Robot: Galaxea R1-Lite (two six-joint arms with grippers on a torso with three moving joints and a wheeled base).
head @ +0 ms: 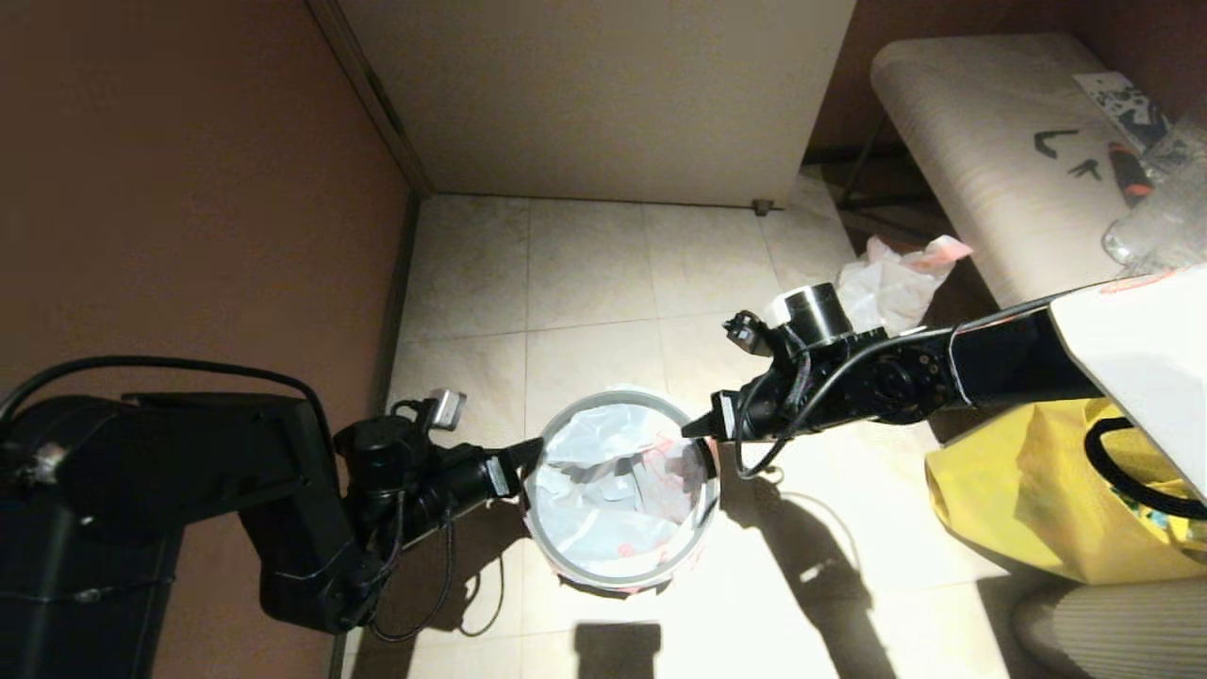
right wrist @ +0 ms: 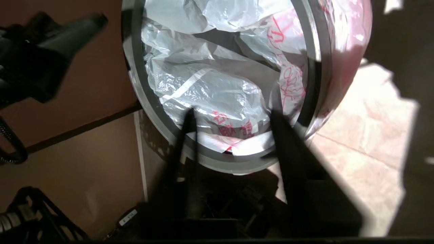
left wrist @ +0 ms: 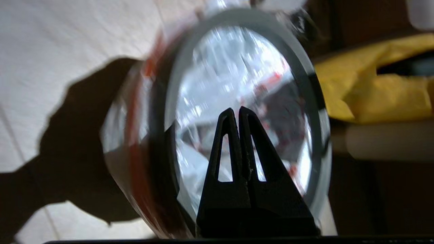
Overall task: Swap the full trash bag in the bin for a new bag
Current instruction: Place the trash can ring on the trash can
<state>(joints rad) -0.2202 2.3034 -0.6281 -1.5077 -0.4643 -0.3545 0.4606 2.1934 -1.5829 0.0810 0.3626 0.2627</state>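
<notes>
In the head view, the bin [head: 622, 490] stands on the tiled floor [head: 585, 273] between the two arms. The new bag [head: 613, 471] lines it and comes out from under the grey rim. The left gripper [head: 528, 455] is at the rim's left edge, and the right gripper [head: 702, 443] is at the right edge. The full trash bag [head: 891, 278] lies apart on the floor near the white bench [head: 990, 160]. A yellow tote [head: 1028, 500] sits to the right of the bin. Bare tiles remain behind the bin up to the wall.

In the left wrist view, the left gripper [left wrist: 236, 112] is closed, the fingertips pressed together over the bin [left wrist: 237, 15] opening, holding nothing visible.

In the right wrist view, the right gripper [right wrist: 234, 117] has its fingers parted, the tips over the near rim of the bin [right wrist: 217, 161] and the new bag [right wrist: 210, 88] between them, not pinched.
</notes>
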